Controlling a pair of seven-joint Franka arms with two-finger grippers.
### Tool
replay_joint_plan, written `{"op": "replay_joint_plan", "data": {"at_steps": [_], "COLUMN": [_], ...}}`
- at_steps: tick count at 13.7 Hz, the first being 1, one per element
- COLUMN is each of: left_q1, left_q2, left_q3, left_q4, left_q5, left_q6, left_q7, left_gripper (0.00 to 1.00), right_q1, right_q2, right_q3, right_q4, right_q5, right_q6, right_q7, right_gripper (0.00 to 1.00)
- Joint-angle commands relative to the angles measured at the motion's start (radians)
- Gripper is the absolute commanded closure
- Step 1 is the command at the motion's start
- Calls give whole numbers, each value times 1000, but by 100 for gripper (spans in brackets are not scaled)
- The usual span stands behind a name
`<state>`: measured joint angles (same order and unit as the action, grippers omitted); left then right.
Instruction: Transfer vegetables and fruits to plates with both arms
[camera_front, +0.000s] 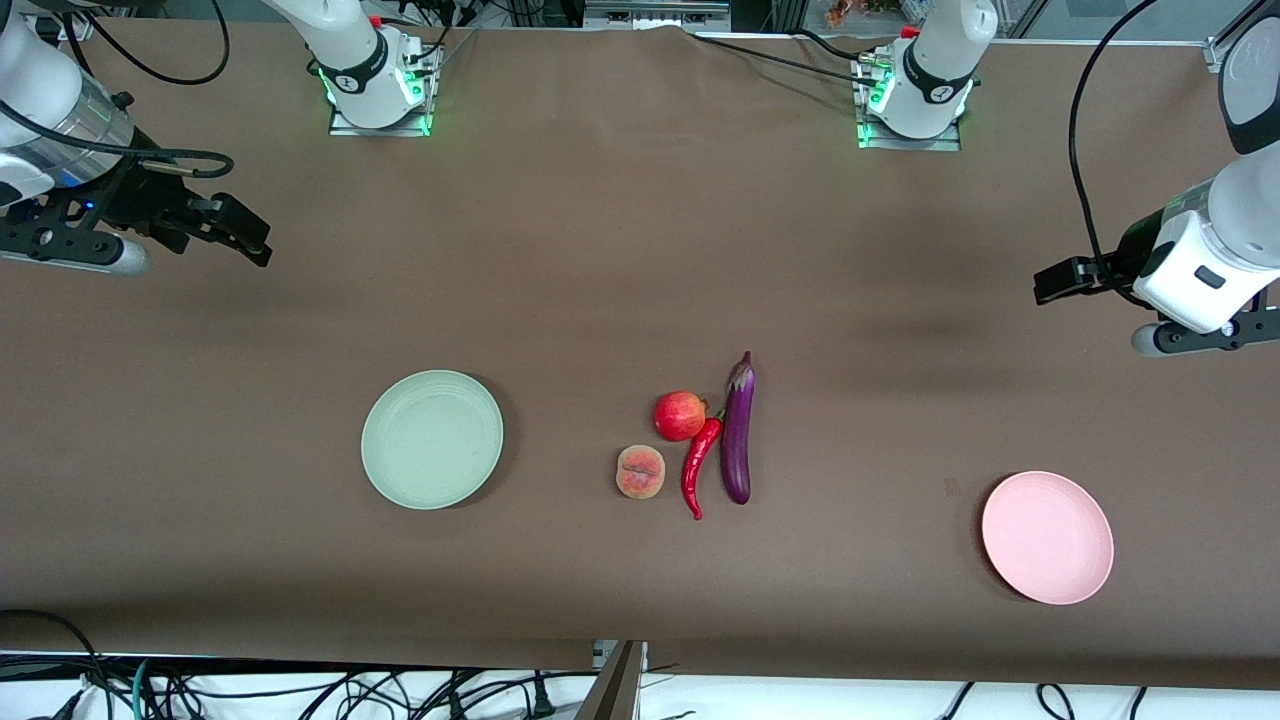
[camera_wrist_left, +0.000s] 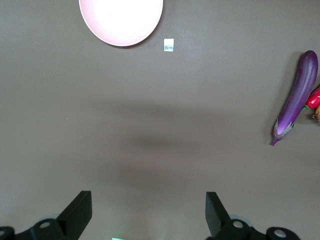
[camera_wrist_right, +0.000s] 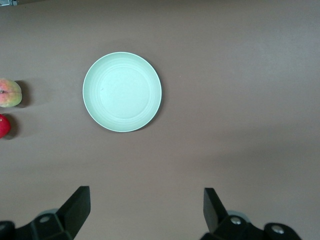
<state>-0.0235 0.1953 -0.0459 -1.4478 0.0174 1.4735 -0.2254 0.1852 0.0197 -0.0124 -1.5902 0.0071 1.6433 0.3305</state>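
- Pink plate (camera_front: 1047, 537): nearest the front camera, toward the left arm's end of the table. Nothing on it.
- Green plate (camera_front: 432, 439): toward the right arm's end. Nothing on it.
- Produce sits in one tight cluster between the plates, well apart from both.
- Peach (camera_front: 640, 471): on the green-plate side of the cluster, just beside the chili.
- Chili (camera_front: 699, 467): lies between the peach and the eggplant, its stem end close against the pomegranate (camera_front: 680, 416).
- Eggplant (camera_front: 738, 431): long axis runs toward the bases, on the pink-plate side, close alongside the chili.
- Left gripper (camera_wrist_left: 149, 212): raised over bare table at its own end, fingers spread wide, holding nothing.
- Right gripper (camera_wrist_right: 147, 210): raised over bare table at its own end, fingers spread wide, holding nothing.
- Judgement: no item is moved yet; the step in hand is the first reach.
- Recommendation: each arm takes the outer item on its own side, eggplant for the left, peach for the right, to keep the arms apart.
- Recommendation: grip the eggplant across its narrow width near mid-length; come straight down so the fingers do not nudge the chili.
- Risk: the round fruits may roll if clipped off-centre.
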Motion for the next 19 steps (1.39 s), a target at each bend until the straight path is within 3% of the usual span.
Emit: {"op": "replay_joint_plan", "data": {"at_steps": [1,14,19], "left_q1": [2,-10,-35], "left_q2": [16,39,93], "left_q3": [-2,-9,-52], "left_q4": [37,72,73], "left_q5": [6,4,-34], "left_q6": [-18,-15,-9], "left_q7": [18,23,9], "left_gripper": [0,0,0], "right_q1": [-1,-10,-12], "right_q2": [-9,5,6], "right_q3": [0,-8,-8], "right_q4": [-11,-7,-7], "right_q5": [4,4,4], "right_q6": [10,9,9], "right_q7": [-25,-94,-96], "right_gripper": [0,0,0]}}
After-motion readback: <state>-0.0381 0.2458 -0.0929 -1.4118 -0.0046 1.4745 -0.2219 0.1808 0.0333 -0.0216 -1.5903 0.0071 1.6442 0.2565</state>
